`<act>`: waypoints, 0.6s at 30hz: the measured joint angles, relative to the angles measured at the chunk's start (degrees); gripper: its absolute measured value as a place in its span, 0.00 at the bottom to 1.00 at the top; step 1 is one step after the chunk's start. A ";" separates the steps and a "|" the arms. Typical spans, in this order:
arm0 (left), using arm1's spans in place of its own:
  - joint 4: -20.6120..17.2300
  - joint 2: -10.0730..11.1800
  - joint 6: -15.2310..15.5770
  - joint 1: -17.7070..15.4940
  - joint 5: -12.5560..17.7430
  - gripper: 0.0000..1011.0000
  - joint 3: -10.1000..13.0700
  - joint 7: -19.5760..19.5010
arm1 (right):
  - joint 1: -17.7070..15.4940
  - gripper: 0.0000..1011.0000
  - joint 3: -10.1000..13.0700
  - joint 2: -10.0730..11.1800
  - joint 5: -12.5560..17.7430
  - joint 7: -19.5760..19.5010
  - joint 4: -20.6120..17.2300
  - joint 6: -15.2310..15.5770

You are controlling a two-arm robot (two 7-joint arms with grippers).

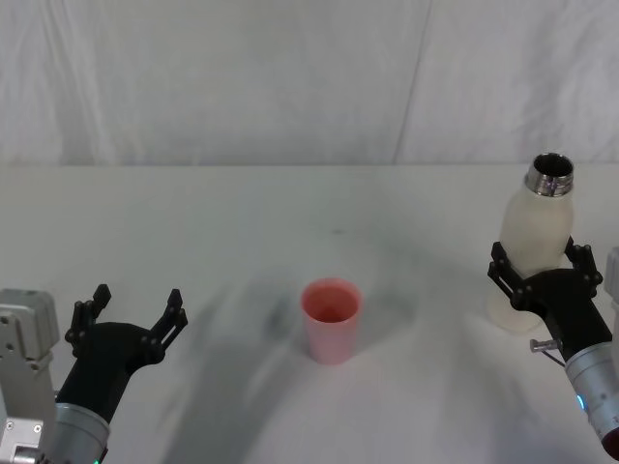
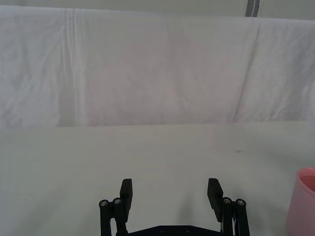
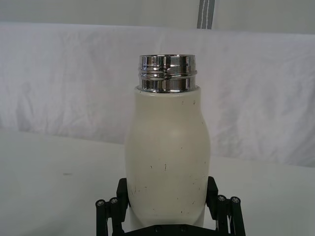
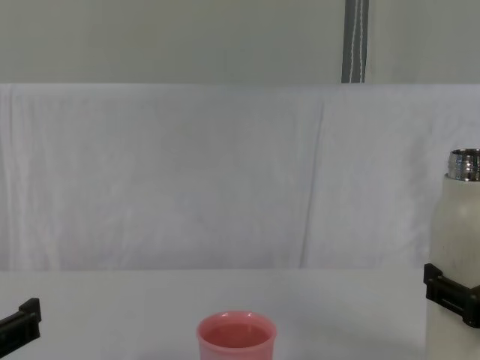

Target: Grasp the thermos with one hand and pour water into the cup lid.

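The cream-white thermos (image 1: 537, 232) stands upright at the table's right, its steel neck uncapped. My right gripper (image 1: 539, 256) reaches around its lower body, one finger on each side close to the walls, spread about as wide as the open left one. From the right wrist the thermos (image 3: 167, 157) fills the space between the black fingers (image 3: 123, 189). The pink cup lid (image 1: 331, 319) sits upright at the table's middle, well to the left of the thermos. My left gripper (image 1: 137, 304) hovers open at the near left, holding nothing.
A white cloth covers the table (image 1: 242, 222) and the wall behind it. Bare cloth lies between the cup lid and the thermos. The chest view has the cup lid (image 4: 236, 341) low in the middle and the thermos (image 4: 454, 255) at the right edge.
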 joint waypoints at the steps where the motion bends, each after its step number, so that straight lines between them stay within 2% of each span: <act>1: 0.00 0.00 0.00 0.00 0.00 0.99 0.00 0.00 | 0.00 0.94 0.00 0.00 0.00 0.00 0.00 0.00; 7: 0.00 0.00 0.00 0.00 0.00 0.99 0.00 0.01 | 0.00 0.99 0.01 0.00 0.01 -0.01 0.00 -0.03; 18: 0.00 0.00 0.00 0.00 0.00 0.99 0.00 0.01 | 0.00 0.99 0.00 0.00 0.00 0.00 -0.02 -0.03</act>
